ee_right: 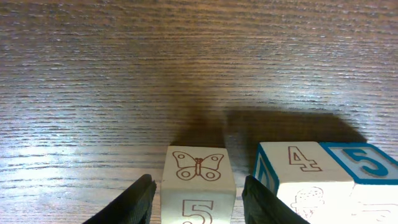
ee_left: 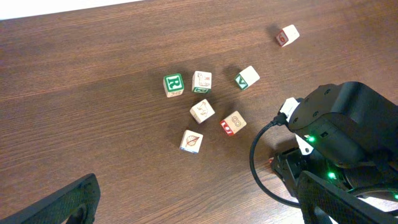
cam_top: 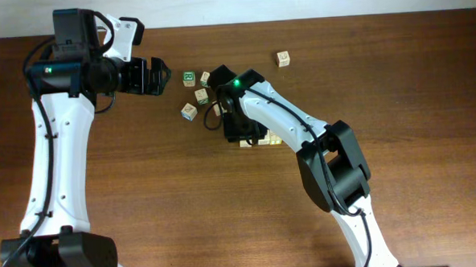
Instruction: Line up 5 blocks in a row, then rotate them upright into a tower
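Dark wood-grain tabletop [cam_top: 104, 196] is spread under both arms, with a pale strip of wall along its far edge. Near the middle, the right gripper [ee_right: 199, 186] is positioned low over the butterfly block [ee_right: 198, 167], one of the blocks to be rotated. Its jaws are set part-way open on either side of that block, and a thin gap can be made out at each side, so nothing appears to be clamped. This straddling pose is judged to serve the turn: opposite faces can be pinched and the block spun where it rests. A 5 is printed on the top face, and a butterfly outline on the side face toward the wrist camera. Just beside it on the right, the block marked 4 [ee_right: 292, 168] is seen with a blue-edged side, touching the blue-framed 5 block [ee_right: 364, 163]. That closeness leaves little room for the jaw on that side. The left gripper [cam_top: 151, 75] is held well apart at the far left, jaws fully spread and empty, presumably parked out of the way. Between the arms a loose scatter is laid out, among it the green R cube [ee_left: 173, 84], not a task piece, and the red block [ee_left: 233, 123] bearing what looks like an 8.
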Motion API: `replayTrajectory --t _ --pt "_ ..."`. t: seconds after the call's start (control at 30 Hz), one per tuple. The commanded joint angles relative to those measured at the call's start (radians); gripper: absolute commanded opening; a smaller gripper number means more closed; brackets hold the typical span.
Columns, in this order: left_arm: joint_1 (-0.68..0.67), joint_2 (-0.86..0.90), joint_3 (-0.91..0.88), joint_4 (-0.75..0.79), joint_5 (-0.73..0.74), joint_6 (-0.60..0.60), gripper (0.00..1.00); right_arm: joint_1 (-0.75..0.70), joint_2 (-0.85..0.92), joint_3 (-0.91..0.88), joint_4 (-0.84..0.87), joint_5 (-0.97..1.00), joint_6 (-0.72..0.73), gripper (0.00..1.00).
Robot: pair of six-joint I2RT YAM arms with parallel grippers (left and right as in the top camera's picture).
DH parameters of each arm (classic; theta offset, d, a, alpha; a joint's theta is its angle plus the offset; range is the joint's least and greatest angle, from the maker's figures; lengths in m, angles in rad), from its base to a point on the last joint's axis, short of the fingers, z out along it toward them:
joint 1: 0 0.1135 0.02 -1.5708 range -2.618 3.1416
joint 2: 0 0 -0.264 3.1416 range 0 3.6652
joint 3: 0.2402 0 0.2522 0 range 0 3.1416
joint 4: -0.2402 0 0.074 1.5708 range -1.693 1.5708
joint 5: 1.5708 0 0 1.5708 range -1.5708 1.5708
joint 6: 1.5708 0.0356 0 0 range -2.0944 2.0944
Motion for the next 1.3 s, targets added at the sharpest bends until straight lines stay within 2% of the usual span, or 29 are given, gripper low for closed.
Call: replayTrajectory --t 0.0,0.07,0.17,0.3,0.5,0.63,0.73,0.9,1.0,1.27 --pt "0.004 0.0 0.024 -0.001 0.003 -0.005 0.99 0.004 -0.006 0.066 -0.003 0.014 -0.021 0.47" --pt "0.004 0.0 0.024 -0.001 0.003 -0.005 0.99 0.004 -0.006 0.142 -0.009 0.017 -0.063 0.48" --pt "0.004 0.0 0.024 -0.001 0.003 -0.005 0.99 0.003 -0.006 0.209 0.09 0.016 -0.144 0.58" --pt "0.004 0.0 0.024 -0.001 0.003 -0.005 0.99 0.003 0.029 0.163 0.306 0.016 -0.229 0.61" --pt "0.004 0.0 0.024 -0.001 0.003 -0.005 0.99 0.003 0.142 0.161 0.37 0.016 -0.318 0.61" --pt "0.004 0.0 0.024 -0.001 0.003 -0.005 0.99 0.003 0.142 0.161 0.377 0.017 -0.318 0.43" --pt "0.004 0.0 0.024 -0.001 0.003 -0.005 0.99 0.003 0.142 0.161 0.377 0.016 -0.318 0.4" --pt "0.004 0.0 0.024 -0.001 0.003 -0.005 0.99 0.006 0.099 0.174 0.291 -0.033 -0.299 0.29" --pt "0.004 0.0 0.024 -0.001 0.003 -0.005 0.99 0.006 0.09 0.174 0.168 -0.15 -0.198 0.25" --pt "0.004 0.0 0.024 -0.001 0.003 -0.005 0.99 0.018 0.09 0.174 -0.036 -0.188 -0.14 0.24"
